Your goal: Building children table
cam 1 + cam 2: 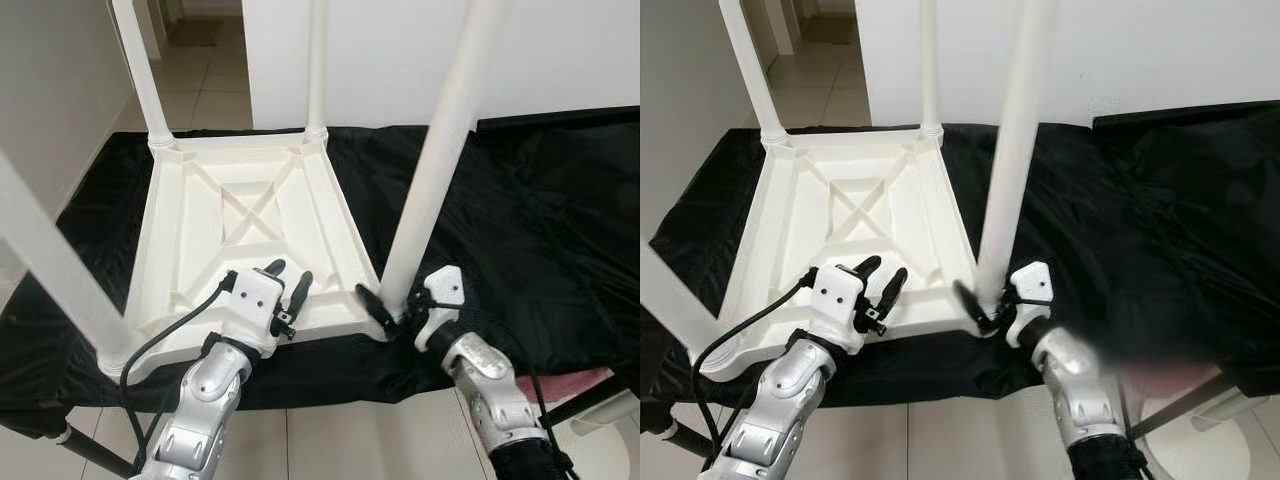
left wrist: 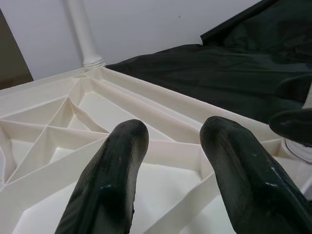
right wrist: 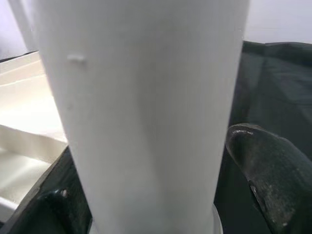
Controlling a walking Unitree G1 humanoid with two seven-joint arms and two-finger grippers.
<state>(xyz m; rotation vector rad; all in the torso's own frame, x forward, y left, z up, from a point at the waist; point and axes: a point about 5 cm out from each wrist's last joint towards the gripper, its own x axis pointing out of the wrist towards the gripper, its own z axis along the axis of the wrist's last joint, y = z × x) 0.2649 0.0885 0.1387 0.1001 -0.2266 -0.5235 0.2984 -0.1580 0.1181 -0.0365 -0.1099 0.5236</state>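
The white children's table is laid upside down on a black sheet, legs raised. The near right leg is gripped at its base by the right gripper. The left gripper is held over the near rim, fingers parted and empty.

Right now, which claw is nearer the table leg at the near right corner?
Right. The right claw is at the base of that leg, fingers either side. The left claw hovers open over the tabletop's underside, apart from it.
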